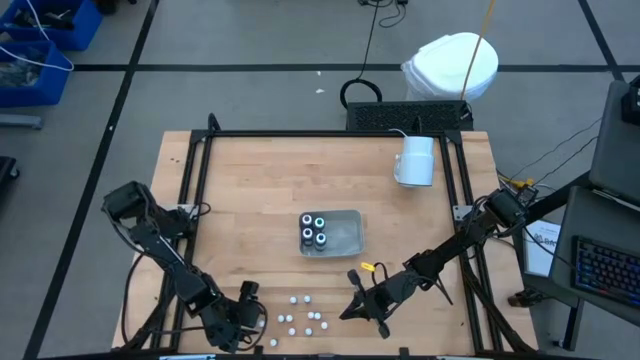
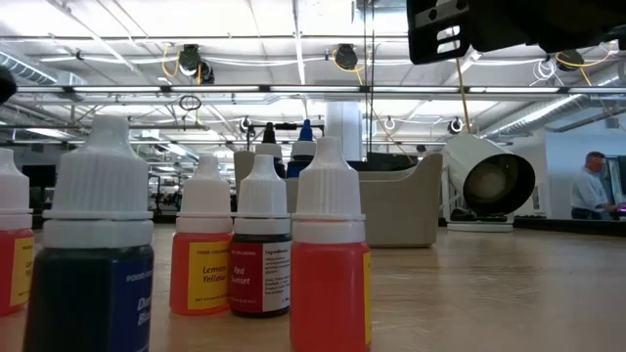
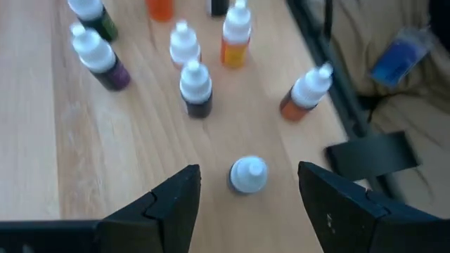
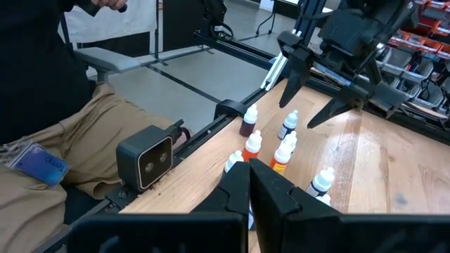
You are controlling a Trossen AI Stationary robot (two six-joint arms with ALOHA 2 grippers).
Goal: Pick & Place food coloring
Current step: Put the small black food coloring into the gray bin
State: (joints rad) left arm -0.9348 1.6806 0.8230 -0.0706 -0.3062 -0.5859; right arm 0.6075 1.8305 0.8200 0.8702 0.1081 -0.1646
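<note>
The food coloring bottles [image 1: 300, 318] are standing in a loose cluster at the near edge of the wooden table [image 1: 250, 190], between the two arms, their white caps showing as dots from above. Nearest the low camera, a dark blue bottle [image 2: 93, 259] and a red bottle [image 2: 329, 259] are standing upright, with a yellow bottle [image 2: 202, 256] and a dark red bottle [image 2: 262, 249] just behind them.

The left gripper [image 1: 243, 312] is hovering at the cluster's left side with its fingers spread wide, released and holding nothing. In its wrist view one white-capped bottle [image 3: 247, 174] is sitting between the two fingers [image 3: 169, 207] without touching either.

The right gripper [image 1: 358, 301] is waiting just to the right of the cluster, its fingers [image 4: 247, 184] clenched together on nothing.

Farther back, near the middle of the table, a grey tray [image 1: 345, 232] is holding four small dark pots [image 1: 314, 231] grouped at its left end. Beyond it, toward the far right corner, a white mug [image 1: 416, 160] is lying on its side. A person [image 2: 593, 186] is sitting in the room behind.
</note>
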